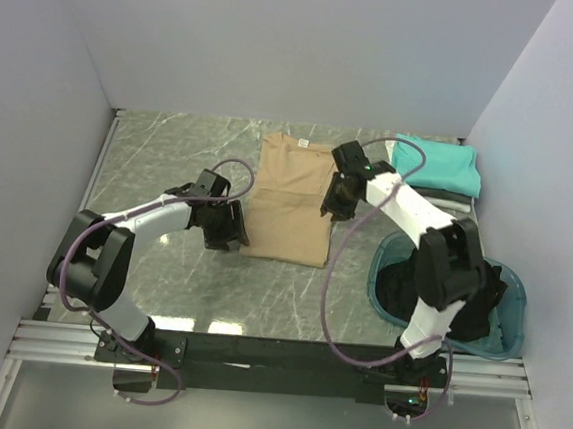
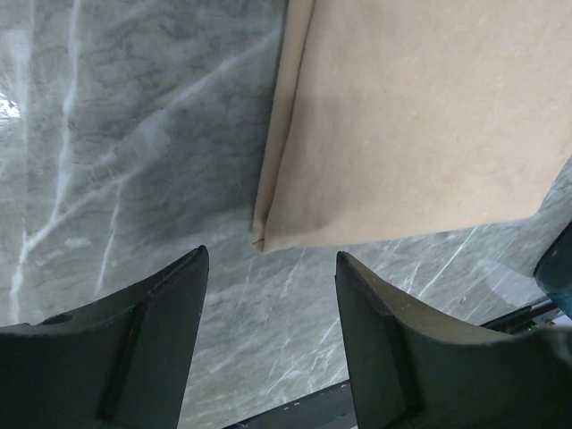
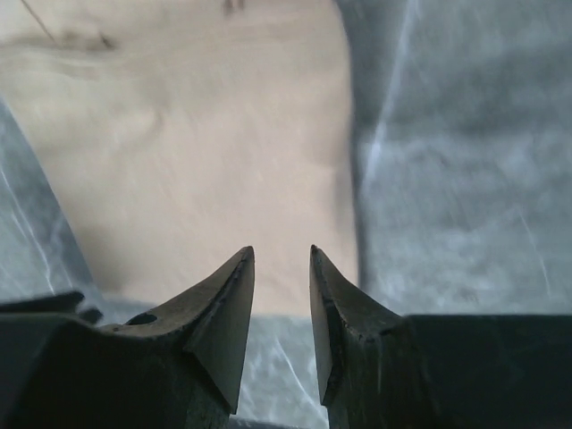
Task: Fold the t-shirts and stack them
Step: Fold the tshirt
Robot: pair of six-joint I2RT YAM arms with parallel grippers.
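Tan t-shirt (image 1: 290,200) (image 2: 429,116) (image 3: 206,152): it is being shown lying flat on the middle of the table (image 1: 171,154) (image 2: 116,134) (image 3: 465,134). It is being shown folded into a long strip that runs from the far side to the near side.
Left arm (image 1: 151,218): it is being stretched out low over the table from the left, toward the near left corner of the tan t-shirt.
Left jaws: they are being held spread wide, and nothing is being pinched. Bare table is being seen through the gap. The shirt's corner is being seen just ahead of the tips and is not being touched.
Right arm (image 1: 412,210): it is being bent in from the right, with its end over the right edge of the tan t-shirt.
Right jaws: they are being held a little apart, and nothing is being pinched. Tan cloth is being seen through the small gap. The cloth is not being touched by the tips.
Stack: a folded teal t-shirt (image 1: 436,165) is being carried on top of lighter folded t-shirts (image 1: 458,201) at the far right of the table.
Basin (image 1: 519,305): it is being shown at the near right, partly hidden by the right arm.
Black t-shirt (image 1: 393,286): it is being held bunched up inside the basin.
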